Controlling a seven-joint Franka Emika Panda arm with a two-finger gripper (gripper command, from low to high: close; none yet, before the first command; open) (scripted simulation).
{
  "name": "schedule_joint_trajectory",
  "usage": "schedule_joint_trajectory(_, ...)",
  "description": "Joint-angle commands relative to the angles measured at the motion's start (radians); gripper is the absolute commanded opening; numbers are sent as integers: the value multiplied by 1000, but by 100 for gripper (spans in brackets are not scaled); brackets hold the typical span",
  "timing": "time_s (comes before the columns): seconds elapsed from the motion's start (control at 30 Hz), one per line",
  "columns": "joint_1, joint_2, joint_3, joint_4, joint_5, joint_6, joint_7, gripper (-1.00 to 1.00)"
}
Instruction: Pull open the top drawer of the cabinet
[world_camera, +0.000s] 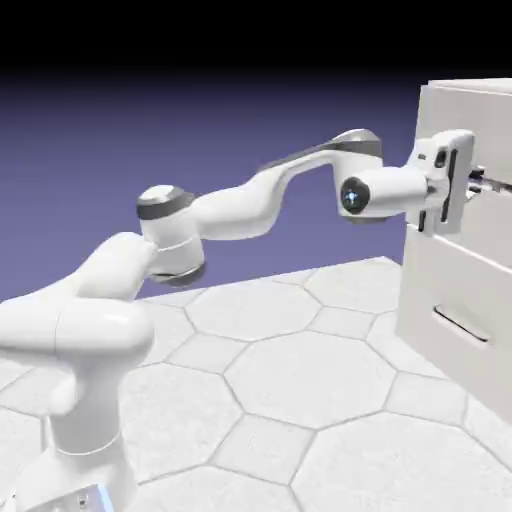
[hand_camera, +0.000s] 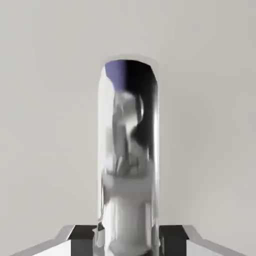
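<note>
We see rendered simulation scene, not real room. Floor (world_camera: 300, 390) is white surface tiled in large octagons, under flat blue-violet backdrop (world_camera: 150, 140) fading to black at top. Only furnishing we find: plain off-white cabinet (world_camera: 470, 290) with smooth, textureless faces. White robot arm (world_camera: 200, 220) looks equally smooth, computer-drawn.

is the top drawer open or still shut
Looks shut: in the exterior view the top drawer front shows no gap from the cabinet. The tool is at its handle.
</note>
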Motion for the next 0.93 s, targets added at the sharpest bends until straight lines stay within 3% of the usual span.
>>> schedule_joint_trajectory(0.0, 23, 1, -5, -37, 4, -12, -8, -100)
schedule_joint_trajectory(0.7, 564, 69, -173, -767, -122, -207, -72, -100)
schedule_joint_trajectory(0.73, 564, 69, -173, -767, -122, -207, -72, 100)
schedule_joint_trajectory(0.9, 695, 109, -232, -909, -189, -217, -65, 100)
